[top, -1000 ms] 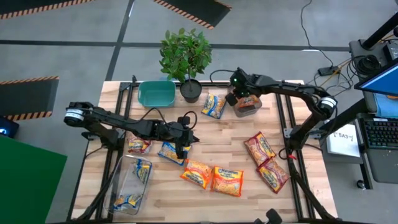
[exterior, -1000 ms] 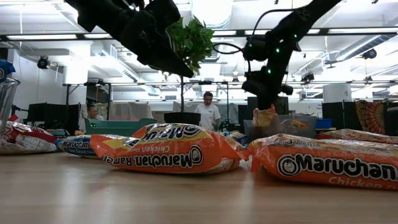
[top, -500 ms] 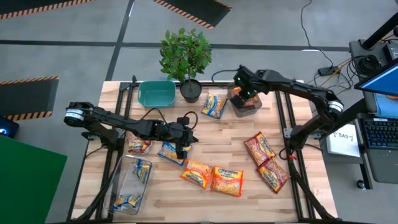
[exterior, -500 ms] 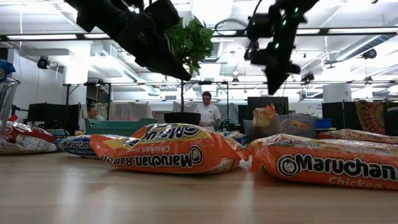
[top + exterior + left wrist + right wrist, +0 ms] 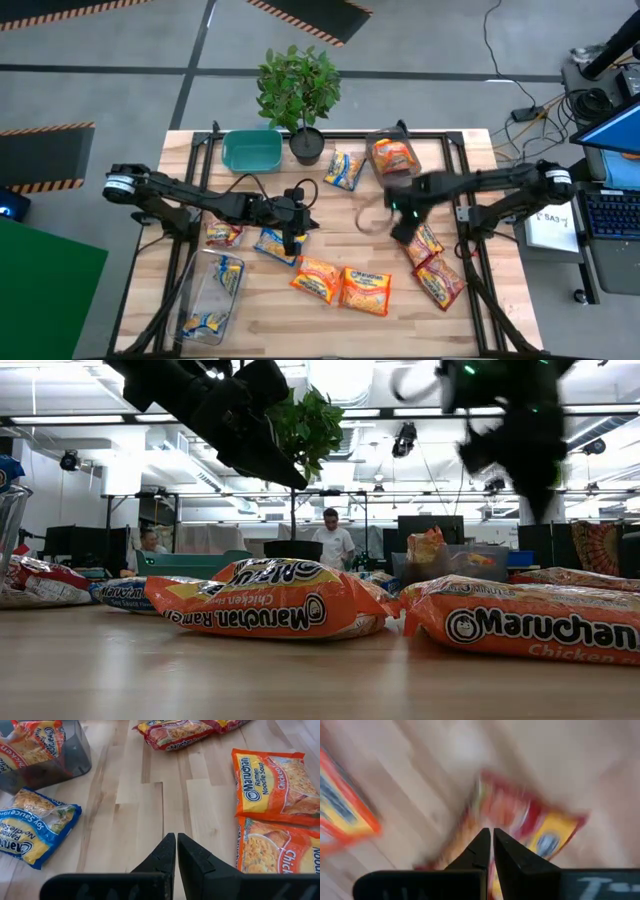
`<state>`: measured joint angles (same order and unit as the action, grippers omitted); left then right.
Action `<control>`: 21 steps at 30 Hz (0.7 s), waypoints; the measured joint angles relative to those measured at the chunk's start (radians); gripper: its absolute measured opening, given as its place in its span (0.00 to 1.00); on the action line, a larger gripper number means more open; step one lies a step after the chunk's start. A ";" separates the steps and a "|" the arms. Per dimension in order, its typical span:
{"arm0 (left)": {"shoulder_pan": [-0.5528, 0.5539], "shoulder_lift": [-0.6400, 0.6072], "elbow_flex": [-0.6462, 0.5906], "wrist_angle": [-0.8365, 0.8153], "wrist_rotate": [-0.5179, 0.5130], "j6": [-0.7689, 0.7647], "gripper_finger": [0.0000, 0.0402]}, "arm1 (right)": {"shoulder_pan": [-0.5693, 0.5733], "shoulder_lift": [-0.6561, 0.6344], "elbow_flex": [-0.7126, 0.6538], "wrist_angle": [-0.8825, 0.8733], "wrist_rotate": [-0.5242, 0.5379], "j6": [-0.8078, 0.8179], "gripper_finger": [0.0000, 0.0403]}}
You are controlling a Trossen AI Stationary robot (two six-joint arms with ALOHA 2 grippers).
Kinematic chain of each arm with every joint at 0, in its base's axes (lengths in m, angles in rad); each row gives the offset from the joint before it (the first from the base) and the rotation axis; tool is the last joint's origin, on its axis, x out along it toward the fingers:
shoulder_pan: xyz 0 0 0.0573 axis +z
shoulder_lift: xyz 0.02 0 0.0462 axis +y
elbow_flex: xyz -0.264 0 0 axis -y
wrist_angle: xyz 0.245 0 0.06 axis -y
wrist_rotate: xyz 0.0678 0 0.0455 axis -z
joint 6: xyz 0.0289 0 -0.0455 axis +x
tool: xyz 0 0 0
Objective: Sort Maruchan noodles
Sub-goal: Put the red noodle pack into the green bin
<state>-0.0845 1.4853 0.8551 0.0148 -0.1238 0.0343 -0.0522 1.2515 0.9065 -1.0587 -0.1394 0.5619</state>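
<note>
Right gripper (image 5: pixel 400 222) closed, over diagonal red packet (image 5: pixel 418 240)

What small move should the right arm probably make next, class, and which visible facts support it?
Probably open the jaws and descend. The right gripper hangs shut and empty above a red packet lying flat on the table, while an orange packet already sits in the clear bin.

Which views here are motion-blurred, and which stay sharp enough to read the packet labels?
Right wrist view: heavily smeared; the red packet past the shut right gripper is unreadable. High view: only the right arm streaks, its gripper ghosted. Low view: that arm is a dark smear, while the orange packets read clearly. Left wrist view: sharp; the shut left gripper and the blue packet are crisp.
</note>
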 joint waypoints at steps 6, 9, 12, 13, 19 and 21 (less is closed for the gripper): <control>0.000 0.000 0.000 0.009 0.000 -0.010 0.00 | 0.075 0.035 -0.165 0.023 0.093 0.166 0.03; 0.000 0.000 0.001 0.015 0.000 -0.018 0.00 | 0.074 0.043 -0.202 0.133 0.171 0.204 0.03; 0.000 0.000 0.001 0.024 0.000 -0.030 0.00 | 0.074 0.043 -0.219 0.379 0.210 0.176 0.03; 0.000 0.000 0.001 0.029 0.000 -0.038 0.00 | 0.074 0.043 -0.222 0.471 0.218 0.156 0.03; 0.000 0.000 0.001 0.064 0.001 -0.110 0.00 | 0.074 0.032 -0.169 0.811 0.221 -0.017 0.03; 0.000 0.000 0.001 0.064 0.001 -0.148 0.00 | 0.075 0.015 -0.137 0.782 0.217 -0.056 0.03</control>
<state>-0.0845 1.4853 0.8558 0.0790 -0.1230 -0.1132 0.0226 1.2662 0.7697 -0.2768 0.0779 0.5057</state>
